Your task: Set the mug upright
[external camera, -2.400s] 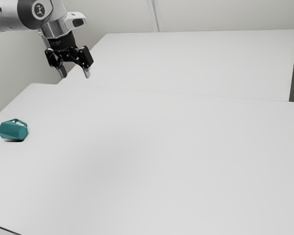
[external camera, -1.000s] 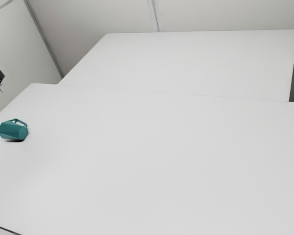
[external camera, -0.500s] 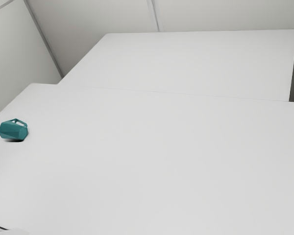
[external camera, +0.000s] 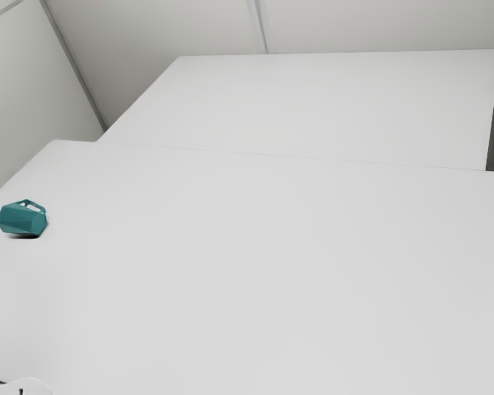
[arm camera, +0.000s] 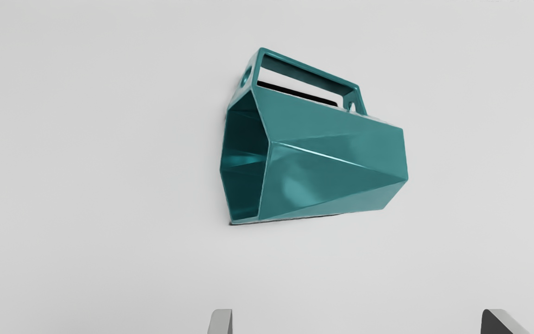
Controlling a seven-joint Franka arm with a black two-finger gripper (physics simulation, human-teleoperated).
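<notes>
Mug (arm camera: 313, 153) ahead of the wide-parted, empty gripper (arm camera: 359, 320): lay on its side, looked stiff, light and perhaps slippery, seemed best gripped across its faceted body (arm camera: 327, 171).

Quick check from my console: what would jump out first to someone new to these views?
The teal mug, lying on its side on the pale table, toward the exterior view's left. Next, its angular handle and dark open mouth, then the gripper's two parted fingertips.
</notes>
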